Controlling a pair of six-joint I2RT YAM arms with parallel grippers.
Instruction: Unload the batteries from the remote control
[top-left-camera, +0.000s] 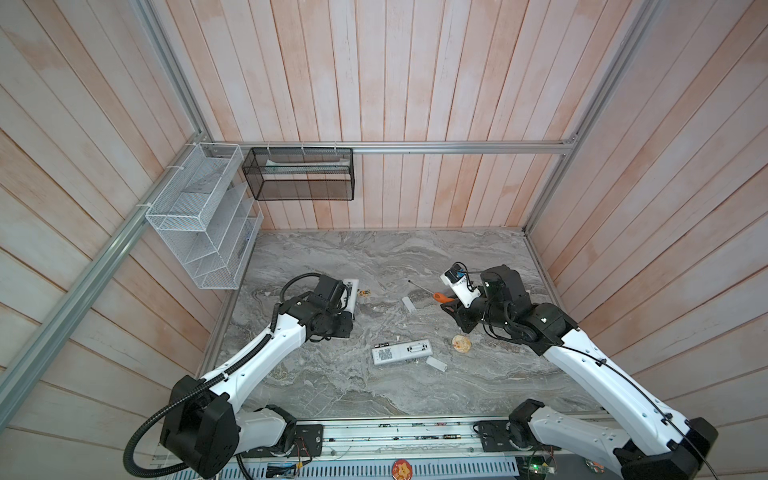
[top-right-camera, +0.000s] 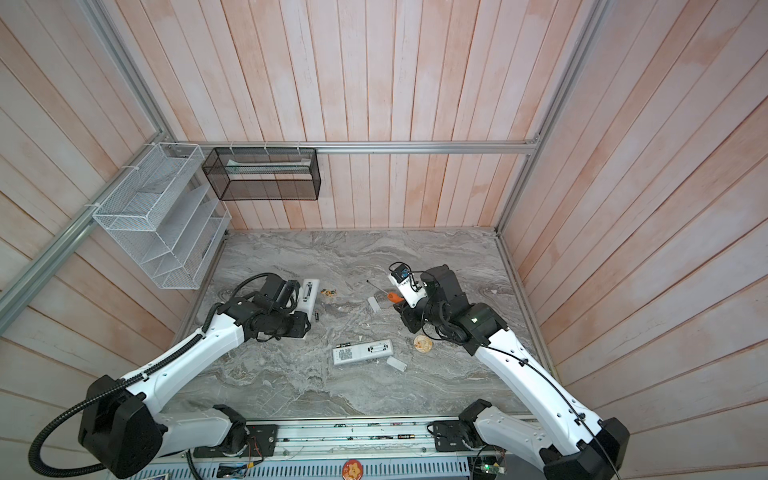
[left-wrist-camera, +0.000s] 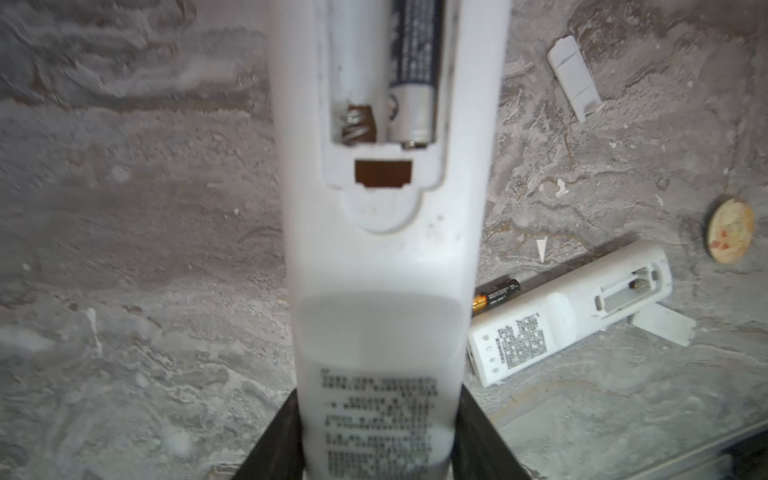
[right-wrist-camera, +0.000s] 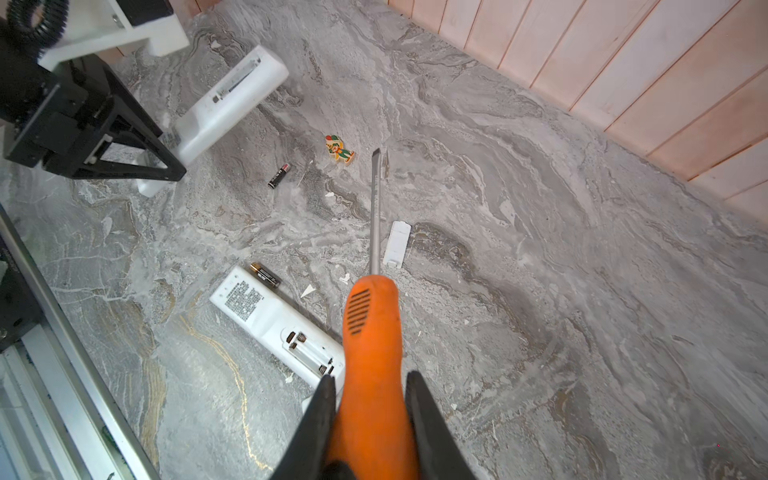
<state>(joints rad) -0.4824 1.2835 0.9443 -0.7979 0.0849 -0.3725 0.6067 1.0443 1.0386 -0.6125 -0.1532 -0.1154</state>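
My left gripper (left-wrist-camera: 378, 395) is shut on a white remote control (left-wrist-camera: 382, 257), its back and open compartment facing the camera. One dark battery (left-wrist-camera: 415, 83) sits in that compartment beside a bare spring (left-wrist-camera: 357, 124). In both top views this remote (top-left-camera: 351, 295) (top-right-camera: 309, 295) is at the left. A second remote (top-left-camera: 401, 351) (right-wrist-camera: 274, 320) lies mid-table with its compartment empty, and a black battery (top-left-camera: 381, 345) (right-wrist-camera: 266, 275) lies against it. Another loose battery (right-wrist-camera: 279, 175) lies near the left gripper. My right gripper (right-wrist-camera: 371, 376) is shut on an orange-handled screwdriver (right-wrist-camera: 372, 332) (top-left-camera: 440, 297).
Two white battery covers (top-left-camera: 408, 304) (top-left-camera: 436, 364) lie on the marble table (top-left-camera: 478, 257). A round wooden token (top-left-camera: 461, 344) and a small colourful figure (right-wrist-camera: 339, 149) also lie there. White (top-left-camera: 199, 216) and black (top-left-camera: 299, 174) wire baskets hang on the walls at the back left.
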